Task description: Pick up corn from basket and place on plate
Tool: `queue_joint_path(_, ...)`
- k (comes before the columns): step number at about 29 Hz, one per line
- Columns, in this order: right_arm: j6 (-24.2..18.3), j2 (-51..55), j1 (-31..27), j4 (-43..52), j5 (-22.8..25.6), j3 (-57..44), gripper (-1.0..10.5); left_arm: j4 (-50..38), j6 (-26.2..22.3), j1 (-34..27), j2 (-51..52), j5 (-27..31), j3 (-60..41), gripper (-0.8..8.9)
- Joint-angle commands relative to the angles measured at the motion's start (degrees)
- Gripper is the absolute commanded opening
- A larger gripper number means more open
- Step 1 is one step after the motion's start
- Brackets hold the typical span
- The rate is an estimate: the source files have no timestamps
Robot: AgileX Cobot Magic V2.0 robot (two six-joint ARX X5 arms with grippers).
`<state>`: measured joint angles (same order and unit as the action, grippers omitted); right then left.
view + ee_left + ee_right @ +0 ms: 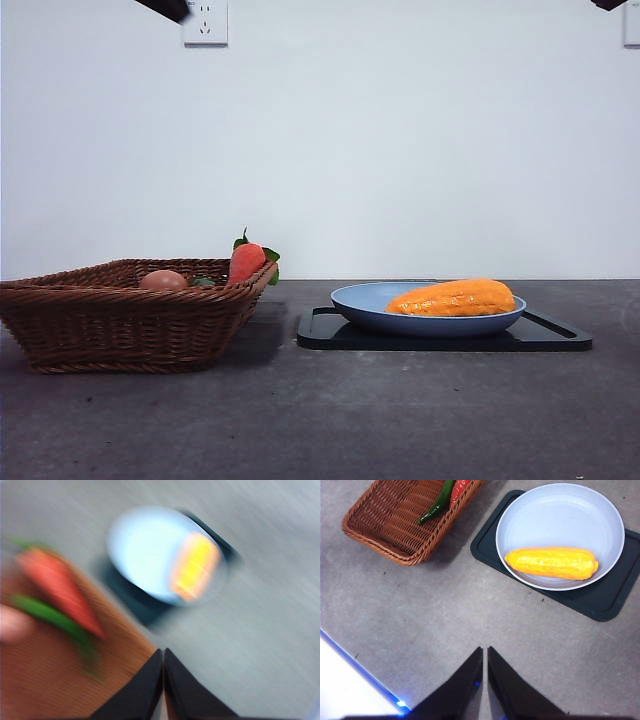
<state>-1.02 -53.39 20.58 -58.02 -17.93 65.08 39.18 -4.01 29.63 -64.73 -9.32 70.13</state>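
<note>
Orange-yellow corn (455, 298) lies flat in the plate (360, 300), off-centre toward the rim, nothing gripping it. Its long axis runs across the front view, tapered end toward the basket (120, 330). The plate rests on a black tray (320, 335) set just beside the basket, with a narrow strip of bench (320, 420) between them. A carrot (246, 262) leans on the basket's rim at the corner nearest the tray, and a pinkish-brown egg-shaped item (163, 281) sits further in.

Both arms are lifted clear, showing only as dark tips at the top corners of the front view. The right tool (484, 652) has its jaws pressed together on nothing and hangs over bare bench, with the corn ahead of it and lying crosswise to its jaws. The left tool (163, 655) is also closed and empty; its view is smeared with motion blur, but the basket corner is close under it and the plate lies beyond.

Judged from this, the placing looks done and neither arm needs to reach for the corn. The bench is matte grey, and the wall behind is plain white.
</note>
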Motion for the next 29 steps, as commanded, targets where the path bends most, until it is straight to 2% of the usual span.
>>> queue_joint_path(1,0.8,-0.4,0.2,1.1,0.0,0.5,0.0,-9.9,-6.2,-5.8,4.3,-0.2,-1.8,0.05)
queue_joint_path(4,0.8,-0.4,0.2,2.5,0.0,0.5,0.0,-23.1,-6.0,-16.3,13.2,-0.3,-11.5,0.05)
queue_joint_path(6,0.8,-0.4,0.2,3.2,0.0,0.5,0.0,-28.2,-5.6,-23.0,19.7,-0.3,-19.0,0.05)
queue_joint_path(8,0.8,-0.3,0.2,3.6,0.0,0.5,0.0,-28.9,-5.6,-28.5,26.4,-0.3,-25.6,0.05)
queue_joint_path(13,0.8,-0.4,0.2,5.4,0.0,0.5,0.0,-28.9,-5.4,-35.7,38.0,-0.3,-36.0,0.05)
queue_joint_path(19,0.8,-0.4,0.2,6.3,0.0,0.5,0.0,-30.0,-2.3,-39.5,48.8,-0.3,-48.2,0.05)
queue_joint_path(29,0.8,-0.4,0.2,6.8,0.0,0.5,0.0,-31.7,-1.7,-39.8,58.0,-0.2,-63.8,0.05)
